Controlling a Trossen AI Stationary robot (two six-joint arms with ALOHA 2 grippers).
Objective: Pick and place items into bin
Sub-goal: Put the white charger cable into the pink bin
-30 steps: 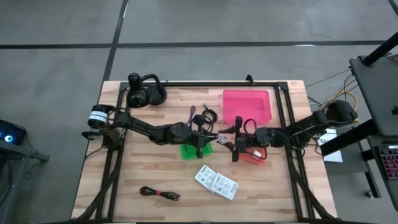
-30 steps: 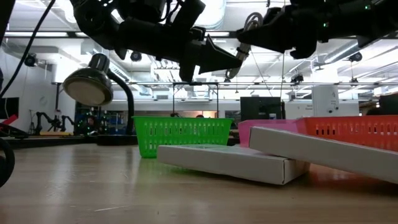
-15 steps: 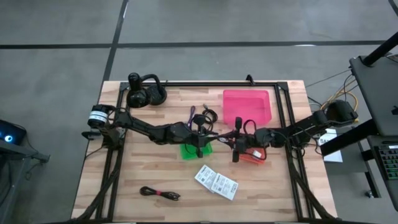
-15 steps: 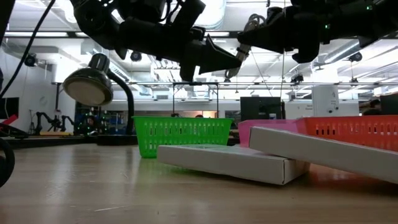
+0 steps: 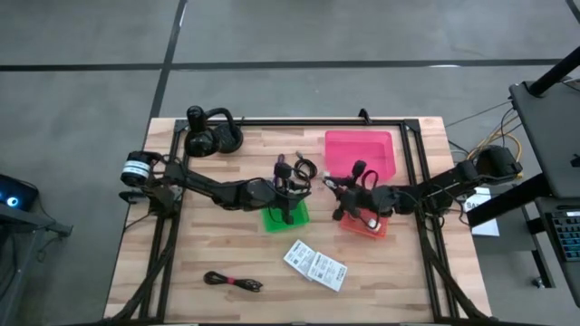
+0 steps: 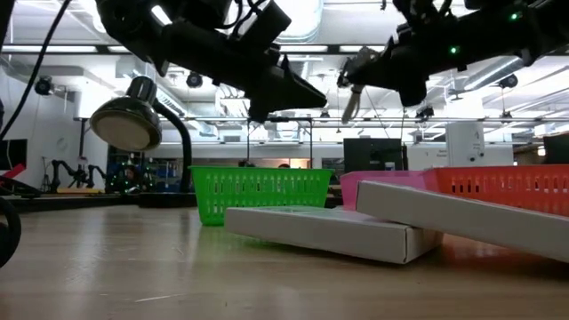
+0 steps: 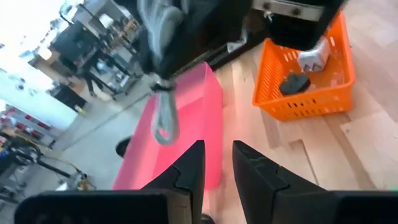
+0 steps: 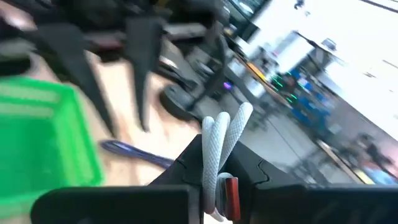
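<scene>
A white braided cable (image 8: 219, 140), folded into a bundle with a red band on it, is in my right gripper (image 8: 217, 163), which is shut on it. That gripper (image 5: 333, 188) hovers between the green basket (image 5: 283, 217) and the orange basket (image 5: 370, 226), near the pink bin (image 5: 362, 149). In the low view the cable (image 6: 349, 100) pokes down out of the gripper. My left gripper (image 5: 305, 187) hangs above the green basket, a short way left of the cable. Its fingers (image 7: 186, 165) stand apart with nothing between them. My right gripper pinches the folded cable between its two fingers, several strands side by side. The looped end (image 8: 229, 123) sticks out past the fingertips, and the red band (image 8: 230, 186) sits farther back. The fingers come from the table's right, slanting down. The cable is lifted clear of the table.
Two white packets (image 5: 314, 264) lie near the front, and a black-red cable (image 5: 233, 282) lies to their left. Purple (image 5: 279, 167) and black (image 5: 304, 167) cables lie behind the green basket. A black desk lamp sits far left. The orange basket holds small pieces (image 7: 292, 81).
The two grippers met tip to tip on the cable above the green basket and have since parted. My left gripper has let go and drawn back toward the table's left. My right gripper has swung toward the far edge, tipping its fingers downward with the cable.
</scene>
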